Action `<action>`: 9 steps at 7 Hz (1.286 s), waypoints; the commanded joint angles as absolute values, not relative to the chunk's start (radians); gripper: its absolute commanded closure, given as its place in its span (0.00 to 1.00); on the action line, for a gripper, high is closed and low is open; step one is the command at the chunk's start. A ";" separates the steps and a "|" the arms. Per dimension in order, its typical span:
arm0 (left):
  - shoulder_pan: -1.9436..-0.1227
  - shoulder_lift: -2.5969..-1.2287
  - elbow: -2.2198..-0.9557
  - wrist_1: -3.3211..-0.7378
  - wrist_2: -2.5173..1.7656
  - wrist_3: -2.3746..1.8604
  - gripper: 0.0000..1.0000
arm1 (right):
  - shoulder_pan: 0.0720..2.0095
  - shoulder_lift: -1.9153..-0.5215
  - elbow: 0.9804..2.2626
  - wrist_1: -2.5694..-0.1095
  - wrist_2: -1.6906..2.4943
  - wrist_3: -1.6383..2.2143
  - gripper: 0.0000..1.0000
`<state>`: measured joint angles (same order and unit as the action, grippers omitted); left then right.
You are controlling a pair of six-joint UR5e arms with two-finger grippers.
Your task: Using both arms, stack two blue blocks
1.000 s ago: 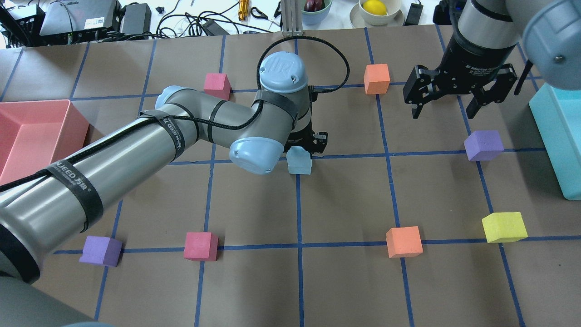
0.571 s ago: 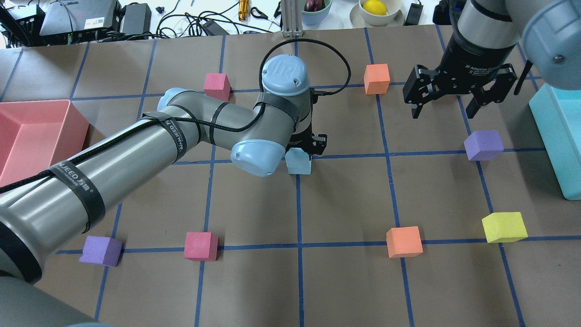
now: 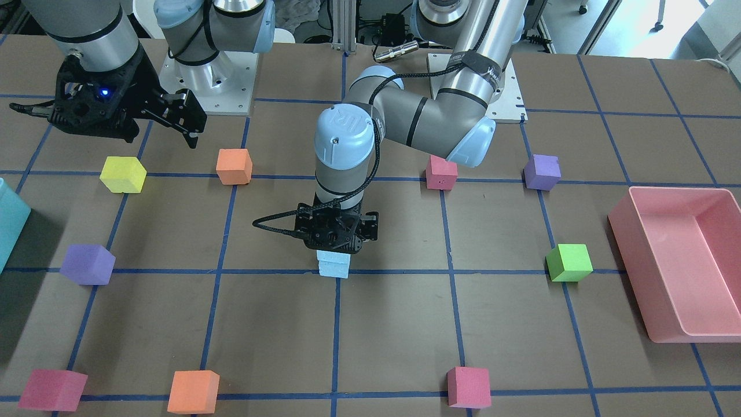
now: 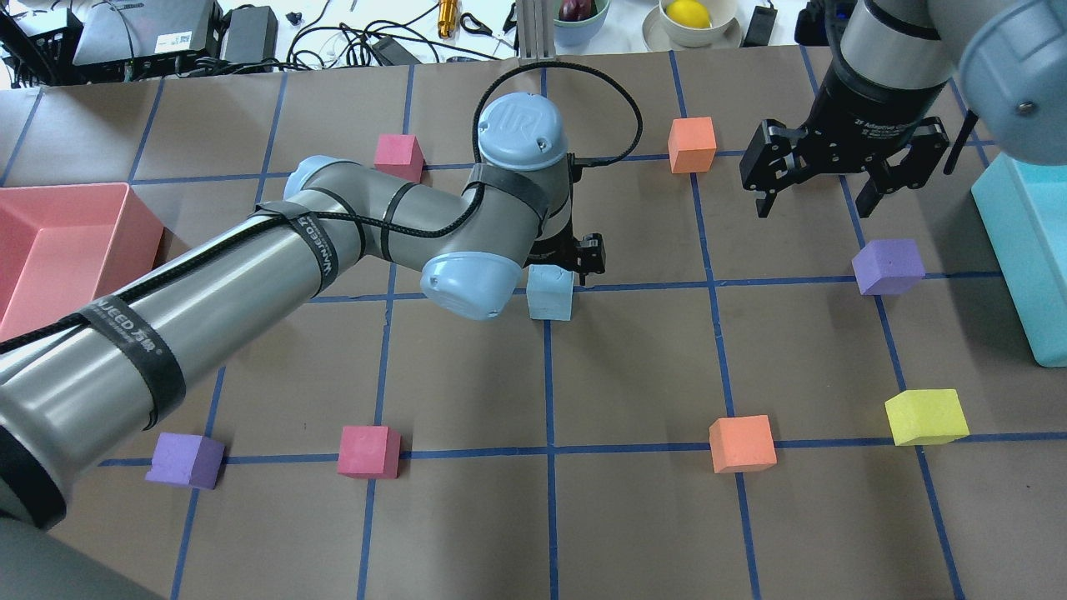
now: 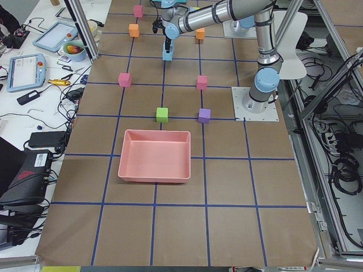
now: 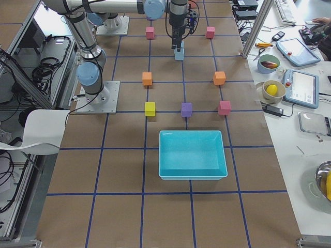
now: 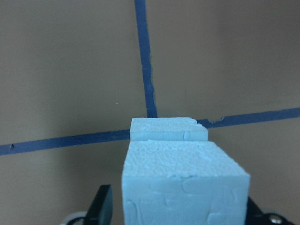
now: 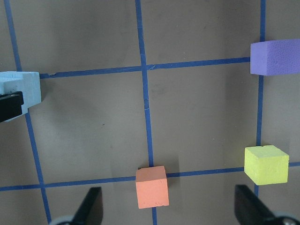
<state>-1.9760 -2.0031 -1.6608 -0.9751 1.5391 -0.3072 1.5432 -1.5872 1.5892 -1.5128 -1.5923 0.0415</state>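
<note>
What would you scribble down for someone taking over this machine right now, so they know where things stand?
Left gripper: around the upper blue block; it has let go.
Right gripper: open, empty, hanging above the table off to the side.
Blocks: the lower blue block sits mid-table; the upper one is over it, touching or nearly so.
Done: the two blocks are one above the other.
Left: confirm the top block rests squarely and back the gripper away.
</note>
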 commanded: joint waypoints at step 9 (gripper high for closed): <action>-1.608 -1.560 -1.556 -1.522 1.534 0.012 0.00 | 1.543 -1.589 1.589 -1.514 -1.592 0.041 0.00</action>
